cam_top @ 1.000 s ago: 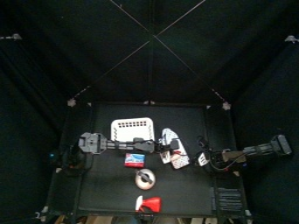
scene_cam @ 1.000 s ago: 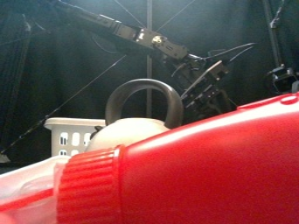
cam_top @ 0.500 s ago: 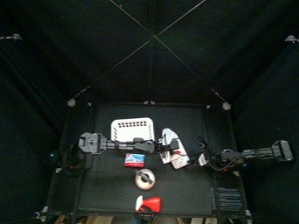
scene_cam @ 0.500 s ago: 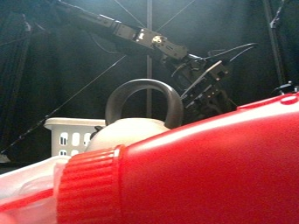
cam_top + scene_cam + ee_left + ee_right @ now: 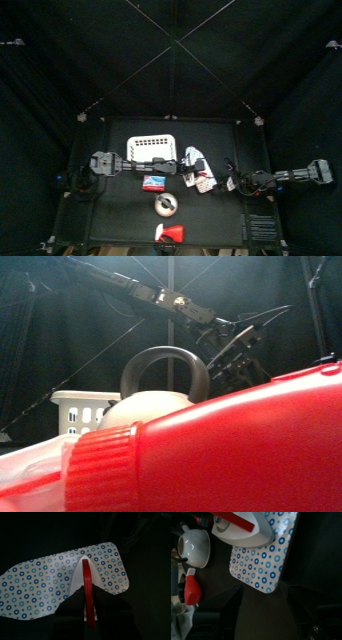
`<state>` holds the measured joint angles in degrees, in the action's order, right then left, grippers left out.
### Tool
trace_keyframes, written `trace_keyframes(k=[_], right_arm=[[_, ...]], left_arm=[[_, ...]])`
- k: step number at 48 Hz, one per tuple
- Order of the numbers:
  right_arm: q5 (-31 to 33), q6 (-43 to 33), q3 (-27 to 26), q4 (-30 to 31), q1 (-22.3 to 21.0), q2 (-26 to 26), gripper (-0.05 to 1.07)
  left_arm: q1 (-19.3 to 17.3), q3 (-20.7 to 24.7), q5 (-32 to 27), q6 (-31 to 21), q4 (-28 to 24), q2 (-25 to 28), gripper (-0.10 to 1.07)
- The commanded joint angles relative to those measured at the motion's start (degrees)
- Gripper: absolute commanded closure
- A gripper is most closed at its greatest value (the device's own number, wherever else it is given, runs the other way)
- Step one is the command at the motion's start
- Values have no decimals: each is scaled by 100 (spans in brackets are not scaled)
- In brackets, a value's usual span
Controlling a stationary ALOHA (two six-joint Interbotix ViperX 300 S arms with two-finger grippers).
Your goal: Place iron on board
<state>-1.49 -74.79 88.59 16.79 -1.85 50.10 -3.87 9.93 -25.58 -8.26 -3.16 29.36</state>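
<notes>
Both arms matte black, boxy segmented links. Left arm shows pale grey patches on joints; right arm likewise, loose black cables near wrist. Front view: left arm carries small bright markings.

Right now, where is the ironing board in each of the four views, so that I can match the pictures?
Top view: the board lies just right of the white basket.
Front view: not visible; a big red thing blocks the view.
Left wrist view: across the middle.
Right wrist view: upper middle.
Shared landmark: the iron with its red handle, in both wrist views.
</notes>
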Motion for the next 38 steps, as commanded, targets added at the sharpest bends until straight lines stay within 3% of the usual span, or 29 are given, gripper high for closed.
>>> trace_keyframes(k=[1,11,24,38], right_arm=[[-167,0,-44,9,-53,-193,16],[-325,-18,-26,0,-229,-334,30],[-369,-105,193,-97,-457,-404,30],[-888,-132,220,-97,-501,-448,30]], left_arm=[[-26,176,18,9,-18,-105,52],[-26,176,18,9,-18,-105,52],[-18,167,18,9,-18,-88,52],[-26,167,18,9,-18,-70,52]])
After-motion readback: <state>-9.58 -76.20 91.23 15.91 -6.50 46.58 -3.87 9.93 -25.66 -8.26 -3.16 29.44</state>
